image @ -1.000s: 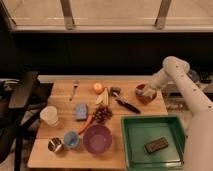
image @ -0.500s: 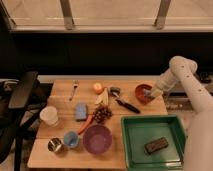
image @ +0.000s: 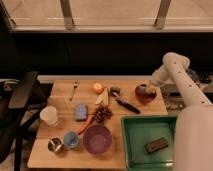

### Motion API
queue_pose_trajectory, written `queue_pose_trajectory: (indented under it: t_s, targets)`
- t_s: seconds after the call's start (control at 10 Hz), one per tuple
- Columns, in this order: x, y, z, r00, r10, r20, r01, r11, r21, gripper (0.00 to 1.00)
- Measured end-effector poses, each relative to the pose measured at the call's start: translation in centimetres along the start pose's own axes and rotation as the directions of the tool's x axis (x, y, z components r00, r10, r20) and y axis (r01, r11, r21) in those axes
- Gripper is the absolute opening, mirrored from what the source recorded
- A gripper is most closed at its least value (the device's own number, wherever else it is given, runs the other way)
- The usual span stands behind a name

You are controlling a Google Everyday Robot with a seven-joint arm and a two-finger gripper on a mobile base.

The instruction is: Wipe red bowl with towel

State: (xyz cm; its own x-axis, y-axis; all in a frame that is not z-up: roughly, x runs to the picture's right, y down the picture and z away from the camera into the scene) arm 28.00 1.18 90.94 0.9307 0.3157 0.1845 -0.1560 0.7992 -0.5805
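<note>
The red bowl (image: 145, 94) sits at the far right of the wooden table (image: 60, 100), near its back edge. My gripper (image: 148, 88) reaches down from the white arm (image: 175, 70) at the right and hangs over the bowl's back rim. A light cloth, the towel (image: 142, 88), shows at the gripper, inside the bowl. The arm partly hides the bowl's right side.
A green tray (image: 135, 145) with a dark block (image: 156, 144) stands at front right. On the table lie a purple bowl (image: 97, 138), blue cup (image: 71, 139), metal cup (image: 55, 145), white cup (image: 49, 115), blue sponge (image: 81, 111), carrot, grapes (image: 103, 113), banana, orange (image: 98, 88), black brush (image: 125, 104), fork (image: 74, 90).
The arm has swung leftward; the gripper stays at the red bowl, shifted slightly toward its back rim.
</note>
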Motion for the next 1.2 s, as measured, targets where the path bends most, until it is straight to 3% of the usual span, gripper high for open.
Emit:
queue_pose_trajectory:
  t_s: [0.3,0.6,0.9,1.2]
  targets:
    - [-2.1,1.3,-0.1,0.997,-0.044,0.058,0.045,0.999,-0.008,0.00]
    - [-1.8,4.4,-0.7,0.996,-0.044,0.083,0.046,0.998,-0.031,0.00]
    - [0.4,4.9,-1.3,0.998,-0.005,0.055,0.007,0.999,-0.041,0.00]
    - [3.8,3.5,-1.6,0.998,0.055,-0.009,-0.055,0.998,-0.034,0.00]
